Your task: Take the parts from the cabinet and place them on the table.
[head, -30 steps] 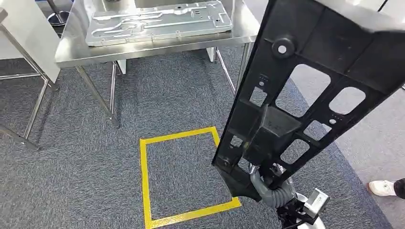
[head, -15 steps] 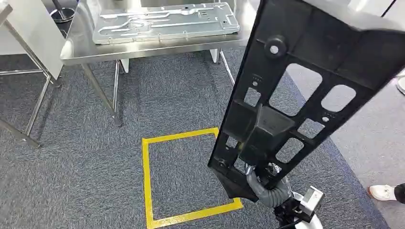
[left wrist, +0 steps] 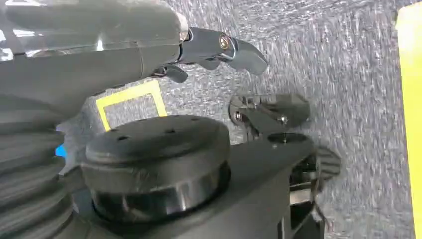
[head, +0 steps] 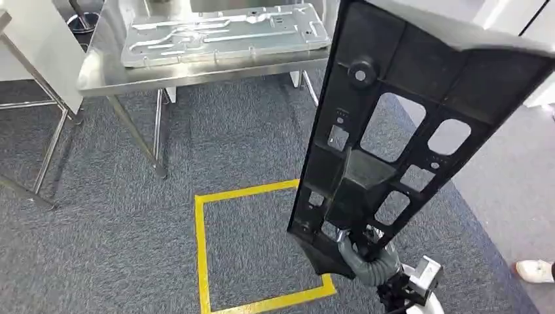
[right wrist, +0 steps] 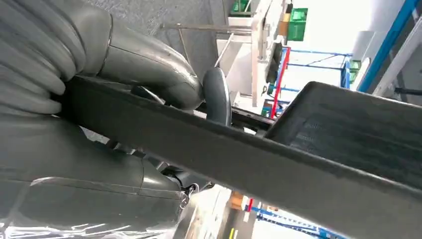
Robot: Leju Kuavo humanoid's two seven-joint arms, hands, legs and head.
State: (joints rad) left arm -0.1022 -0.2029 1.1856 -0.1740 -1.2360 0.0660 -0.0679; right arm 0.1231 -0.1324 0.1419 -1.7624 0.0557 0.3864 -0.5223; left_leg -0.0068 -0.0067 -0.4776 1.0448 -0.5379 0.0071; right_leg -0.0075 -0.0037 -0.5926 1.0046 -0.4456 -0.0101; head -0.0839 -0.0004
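grey carpet (head: 98, 229) below, right hand (head: 366, 258) gripping long black part (head: 399, 111) by its lower end, long axis upright, tilted rightward

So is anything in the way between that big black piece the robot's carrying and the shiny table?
Nothing visible: just bare carpet lies between the black plastic panel in the right hand and the steel table, though a metal plate already lies on top.

Workshop floor, steel table (head: 196, 72), stamped metal panel (head: 222, 33), yellow floor tape (head: 199, 242)
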